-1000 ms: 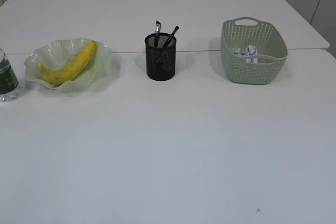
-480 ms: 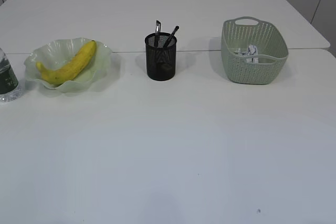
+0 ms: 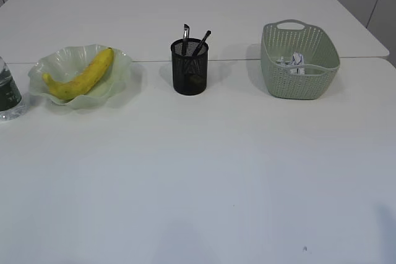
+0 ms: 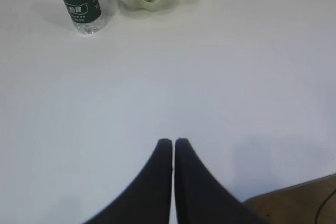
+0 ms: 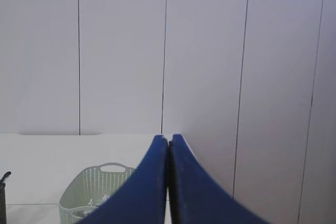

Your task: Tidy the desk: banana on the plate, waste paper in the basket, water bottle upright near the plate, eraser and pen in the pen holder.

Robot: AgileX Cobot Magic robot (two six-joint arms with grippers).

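The black left gripper (image 4: pixel 173 141) and the blue right gripper (image 5: pixel 168 138) were both fully closed, empty; the curved yellow banana (image 3: pixel 82 76) lay in the ruffled pale green glass plate (image 3: pixel 121 71)

The banana (image 3: pixel 82 76) lies in the plate (image 3: pixel 121 73) at the left, bottle (image 3: pixel 8 94) beside it; cup (image 3: pixel 189 68) in the middle, basket (image 3: pixel 299 61) at the right.
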